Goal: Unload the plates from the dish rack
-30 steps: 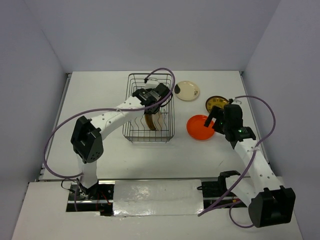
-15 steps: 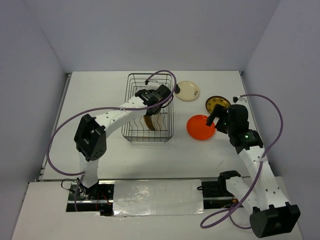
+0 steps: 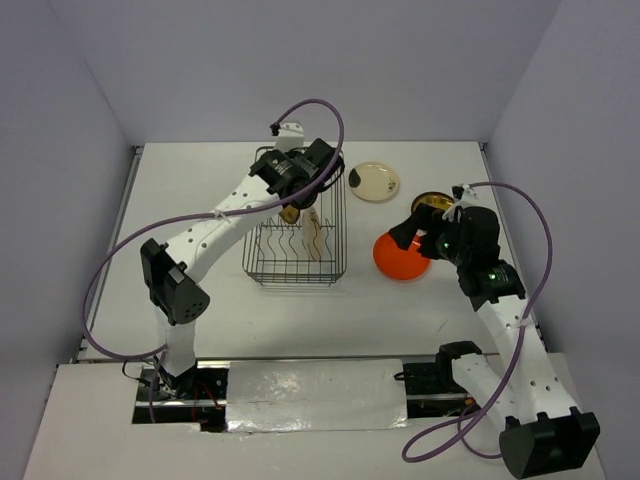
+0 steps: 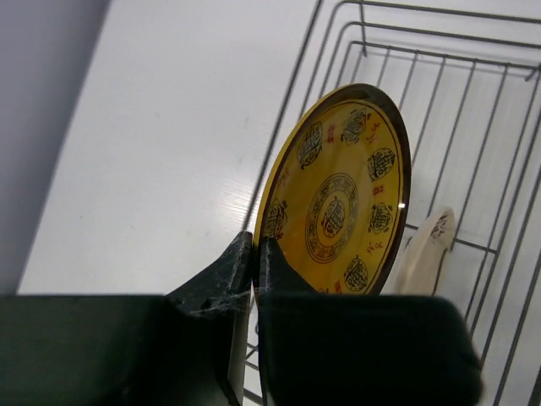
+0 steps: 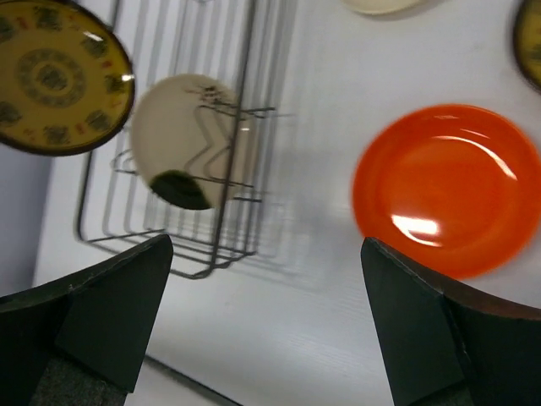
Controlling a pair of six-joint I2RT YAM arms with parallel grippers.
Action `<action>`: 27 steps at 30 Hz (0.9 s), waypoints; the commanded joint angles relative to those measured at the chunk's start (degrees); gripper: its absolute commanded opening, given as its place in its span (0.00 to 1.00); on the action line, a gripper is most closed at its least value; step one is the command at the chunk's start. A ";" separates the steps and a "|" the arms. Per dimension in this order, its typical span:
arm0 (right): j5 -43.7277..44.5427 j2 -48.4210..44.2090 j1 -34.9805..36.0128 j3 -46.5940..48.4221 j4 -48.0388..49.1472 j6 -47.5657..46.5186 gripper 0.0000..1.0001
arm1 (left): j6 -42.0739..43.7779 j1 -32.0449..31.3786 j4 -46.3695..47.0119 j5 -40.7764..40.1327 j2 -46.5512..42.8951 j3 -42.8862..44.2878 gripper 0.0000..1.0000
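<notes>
You have a white table [image 3: 190,190]; the wire dish rack [image 3: 296,281] stands mid-table; right of it lie an orange plate [image 3: 398,264], a cream plate [image 3: 374,181] and a yellow-patterned plate [image 3: 430,203].

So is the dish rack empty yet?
Not empty: one cream plate stands on edge between the dish rack prongs.

2 white robot arms [image 3: 215,235] with black joints. A thin purple cable [image 3: 315,100] loops beside each. The right arm [image 3: 515,335] carries 2 small green lights [image 3: 490,268].
</notes>
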 commanded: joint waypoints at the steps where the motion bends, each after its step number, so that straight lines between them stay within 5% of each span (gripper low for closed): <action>1: -15.91 0.93 0.49 -1.72 16.07 3.72 1.00 | -3.26 -0.35 -7.64 -6.90 -4.12 2.64 0.00; 6: -31.32 5.67 3.38 -2.79 40.25 14.44 1.00 | 3.81 -0.62 -1.26 -0.95 -14.20 -1.83 0.00; 12: -25.62 15.95 12.43 6.61 38.11 12.17 1.00 | 14.14 -0.53 32.20 30.33 -34.15 -22.74 0.06; 16: -25.52 20.70 13.67 8.12 40.91 14.01 0.98 | 13.79 -0.27 39.72 44.14 -37.18 -27.24 0.05; 20: -27.72 21.32 13.58 6.71 45.12 15.42 0.68 | 13.09 0.35 41.75 50.23 -36.30 -28.65 0.05; 21: -28.24 20.98 13.41 6.27 47.05 15.77 0.38 | 13.08 0.44 42.01 50.67 -35.43 -28.74 0.06; 23: -27.29 18.70 12.36 4.17 47.77 17.00 0.00 | 13.00 0.79 39.91 48.93 -34.11 -27.51 0.26; 24: -26.15 17.73 11.74 2.51 47.51 17.44 0.00 | 12.65 0.79 38.16 43.78 -32.27 -26.64 0.40; 25: -23.35 15.98 9.82 2.14 46.11 17.79 0.00 | 12.12 0.87 33.97 40.16 -31.21 -24.71 0.82; 26: -21.59 15.27 8.50 1.96 40.62 17.79 0.00 | 11.33 0.88 31.49 36.12 -30.07 -23.65 0.97; 27: -19.39 14.74 6.83 2.40 36.21 17.79 0.00 | 10.28 0.88 29.29 29.64 -27.80 -22.68 1.00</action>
